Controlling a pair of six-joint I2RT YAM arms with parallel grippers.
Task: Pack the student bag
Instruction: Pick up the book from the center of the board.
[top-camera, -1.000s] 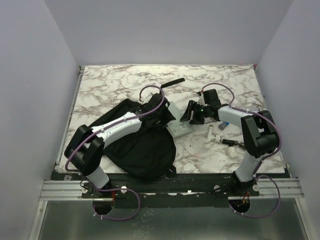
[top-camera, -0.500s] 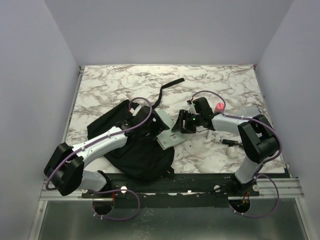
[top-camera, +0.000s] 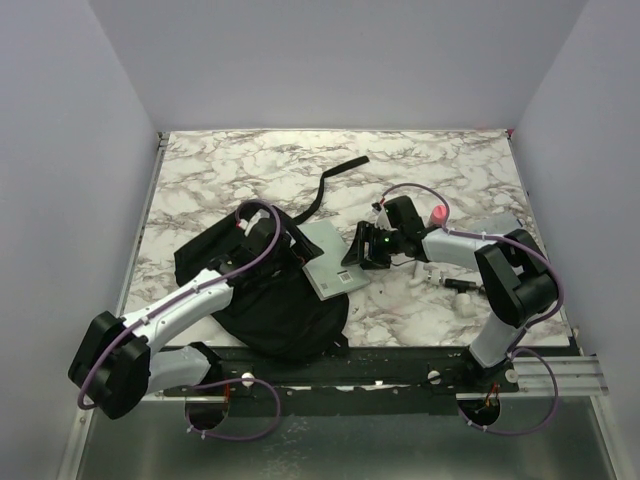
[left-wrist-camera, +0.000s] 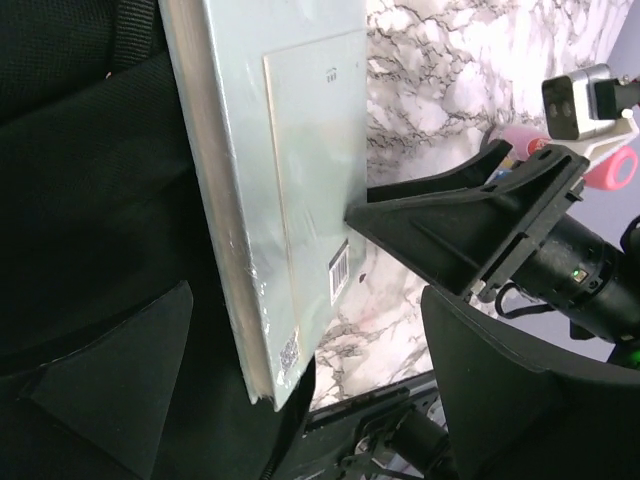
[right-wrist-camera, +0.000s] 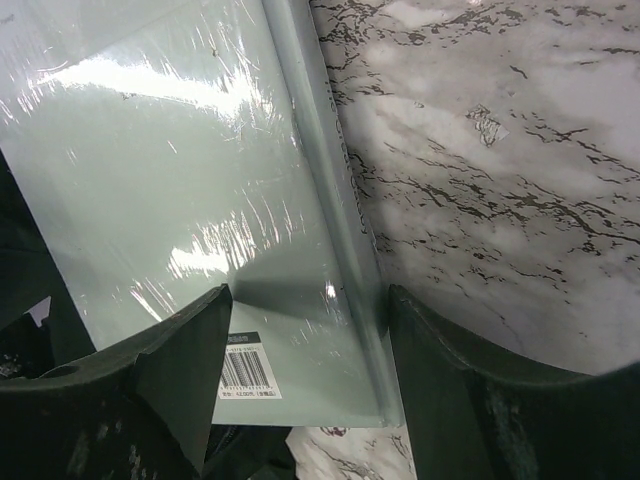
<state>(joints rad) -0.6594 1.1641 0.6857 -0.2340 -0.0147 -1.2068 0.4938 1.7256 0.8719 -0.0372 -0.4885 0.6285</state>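
Table: the white-and-grey marbled tabletop (top-camera: 220, 170) is occupied on its near left by the bag, and both arms are reached in from the near edge.
Bag: the large soft black fabric student bag (top-camera: 285, 315) is slumped on the near left of the table, with its long black strap (top-camera: 325, 180) trailing toward the far side.
Book: the flat, pale-green, shrink-wrapped book (top-camera: 322, 262) has been carried leftward over the last second. It is now tilted and lapped over the bag's right edge. Whether its left end is already inside the opening cannot be made out, since black fabric hides it.
Meaning: packing is judged to be under way but not finished, with the book's entry now left to the right arm alone.
Left gripper: the left gripper (left-wrist-camera: 305, 340) has been drawn back to the left over the bag. Its fingers (left-wrist-camera: 120, 380) have been spread from half closed to wide, and nothing is held. The book's near corner lies between them untouched.
Right gripper: the right gripper (top-camera: 360, 250) is part open around the book's right edge, which is seen between its fingers (right-wrist-camera: 170, 370).
Small item: a pink-capped object (top-camera: 438, 214) is left on the right of the table, apart from the bag.
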